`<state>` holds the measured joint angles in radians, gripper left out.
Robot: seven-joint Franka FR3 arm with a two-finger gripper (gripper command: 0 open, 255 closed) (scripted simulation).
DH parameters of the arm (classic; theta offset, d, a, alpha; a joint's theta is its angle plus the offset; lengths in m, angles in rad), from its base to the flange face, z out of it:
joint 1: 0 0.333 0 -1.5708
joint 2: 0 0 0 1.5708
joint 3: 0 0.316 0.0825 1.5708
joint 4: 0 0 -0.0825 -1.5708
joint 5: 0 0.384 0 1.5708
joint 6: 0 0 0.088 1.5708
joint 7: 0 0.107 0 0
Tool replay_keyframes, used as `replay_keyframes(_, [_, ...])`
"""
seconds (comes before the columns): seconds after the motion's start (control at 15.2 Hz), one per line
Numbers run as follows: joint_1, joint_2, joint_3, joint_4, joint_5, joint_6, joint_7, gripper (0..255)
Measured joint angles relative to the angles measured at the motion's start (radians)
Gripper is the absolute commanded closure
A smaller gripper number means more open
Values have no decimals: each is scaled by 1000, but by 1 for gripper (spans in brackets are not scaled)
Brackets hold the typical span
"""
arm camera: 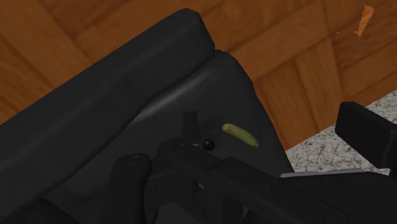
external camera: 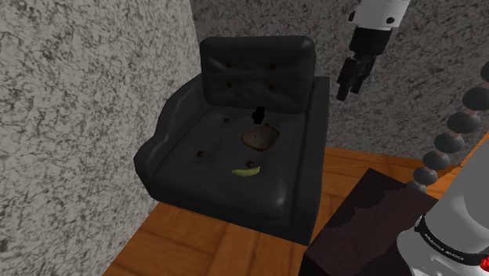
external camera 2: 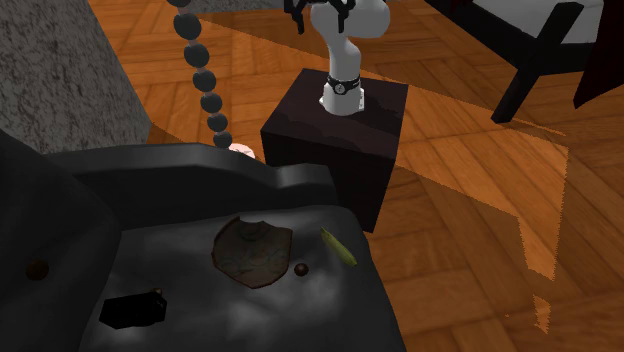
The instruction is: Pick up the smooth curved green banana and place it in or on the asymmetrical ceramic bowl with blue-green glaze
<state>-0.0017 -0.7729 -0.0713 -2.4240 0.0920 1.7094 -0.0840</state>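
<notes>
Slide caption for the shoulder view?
Gripper hovers high by a black armchair; green banana lies on its seat near a brown bowl.

A dark band (external camera: 449,243) round the lowest link of the white arm (external camera: 464,205) carries a line of small pale lettering, too fine to read. No other text is legible.

Home sitting room: black tufted armchair (external camera: 251,67), wood parquet floor (external camera: 184,239), speckled walls (external camera: 78,94).

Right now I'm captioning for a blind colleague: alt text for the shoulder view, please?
A green banana lies on the seat of a black armchair, near a brown bowl. The black gripper hangs at upper right, apart from both.
</notes>
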Motion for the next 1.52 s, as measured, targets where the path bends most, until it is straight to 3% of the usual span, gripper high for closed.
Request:
replay_keyframes(0.2, [10,35,-4,-5,-5,33,-28,0])
replay_keyframes(0.73, [76,315,-18,29,-19,239,-196,0])
replay_keyframes(1.52, [150,780,3,210,-30,469,-427,0])
